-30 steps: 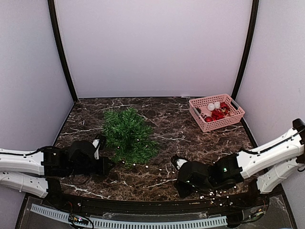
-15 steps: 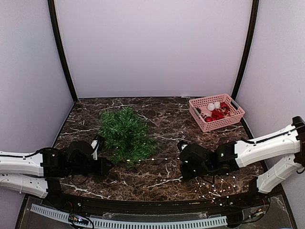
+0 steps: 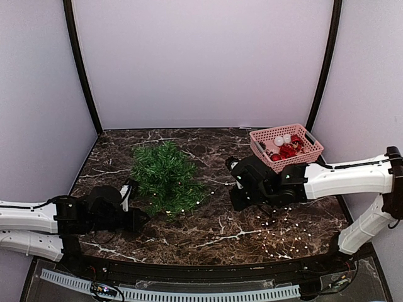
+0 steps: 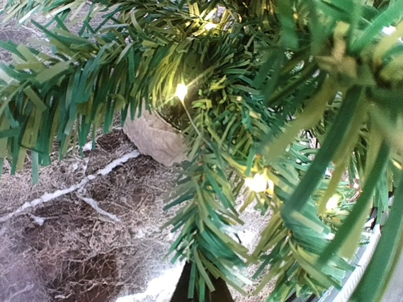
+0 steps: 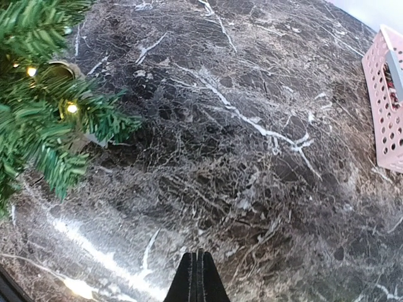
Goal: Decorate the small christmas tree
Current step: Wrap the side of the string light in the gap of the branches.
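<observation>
While the left gripper [image 4: 201, 286] is parked shut at the small christmas tree [image 3: 165, 178] base, the light string [image 3: 277, 229] is seemingly pinched in the closed right gripper [image 5: 198, 277], right of it, for draping.

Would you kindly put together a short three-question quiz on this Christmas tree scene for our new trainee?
1. True or false: the pink basket sits at the near left corner of the table.
2. Which is nearest the small christmas tree? A) left gripper B) right gripper C) pink basket
3. Fill in: the ornaments in the basket are mostly ____.
Key: 1 false, it is at the far right; 2 A; 3 red.
</observation>
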`<state>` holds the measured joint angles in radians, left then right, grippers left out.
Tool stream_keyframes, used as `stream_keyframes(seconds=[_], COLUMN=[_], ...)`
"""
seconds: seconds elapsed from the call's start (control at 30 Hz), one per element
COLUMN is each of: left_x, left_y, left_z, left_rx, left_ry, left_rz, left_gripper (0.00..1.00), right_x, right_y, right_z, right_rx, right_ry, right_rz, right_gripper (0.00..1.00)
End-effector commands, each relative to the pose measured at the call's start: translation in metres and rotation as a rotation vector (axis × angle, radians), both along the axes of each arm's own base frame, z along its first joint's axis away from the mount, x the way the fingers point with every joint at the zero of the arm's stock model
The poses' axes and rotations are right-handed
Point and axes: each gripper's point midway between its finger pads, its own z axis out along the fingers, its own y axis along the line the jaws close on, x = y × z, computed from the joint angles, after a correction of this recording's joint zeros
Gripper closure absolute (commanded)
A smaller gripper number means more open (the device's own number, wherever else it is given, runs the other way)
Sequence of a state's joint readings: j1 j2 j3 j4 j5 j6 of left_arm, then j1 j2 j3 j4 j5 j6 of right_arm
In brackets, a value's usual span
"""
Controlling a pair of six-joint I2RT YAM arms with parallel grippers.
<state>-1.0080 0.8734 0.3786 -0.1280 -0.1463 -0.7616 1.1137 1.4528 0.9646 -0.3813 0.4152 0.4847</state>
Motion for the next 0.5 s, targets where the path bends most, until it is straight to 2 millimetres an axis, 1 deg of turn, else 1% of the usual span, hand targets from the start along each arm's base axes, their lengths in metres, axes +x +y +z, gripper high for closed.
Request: stream_keyframes(seconds=[0.0, 0.03, 0.23, 0.47], left_x=[0.0, 0.001, 0.002, 0.005], left_y=[0.004, 0.004, 0.001, 0.0], left_z=[-0.004, -0.004, -0.001, 0.002], left_rx=[0.018, 0.017, 0.021, 0.021], left_ry=[-0.009, -0.015, -0.033, -0.05], left_rz=[-0.013, -0.019, -0.056, -0.076], left_gripper=[1.0, 1.0, 1.0, 1.0], right_x=[0.021, 0.025, 0.047, 0.076], right_y=[0.018, 0.021, 0.038, 0.041], right_z=[0.009, 0.008, 0.013, 0.001], right_rx=[0.033, 0.037, 0.075, 0.056], right_ry=[-0.033, -0.031, -0.041, -0.027], right_rz=[0.04, 0.042, 0.056, 0.042], right_gripper=[1.0, 1.0, 1.0, 1.0])
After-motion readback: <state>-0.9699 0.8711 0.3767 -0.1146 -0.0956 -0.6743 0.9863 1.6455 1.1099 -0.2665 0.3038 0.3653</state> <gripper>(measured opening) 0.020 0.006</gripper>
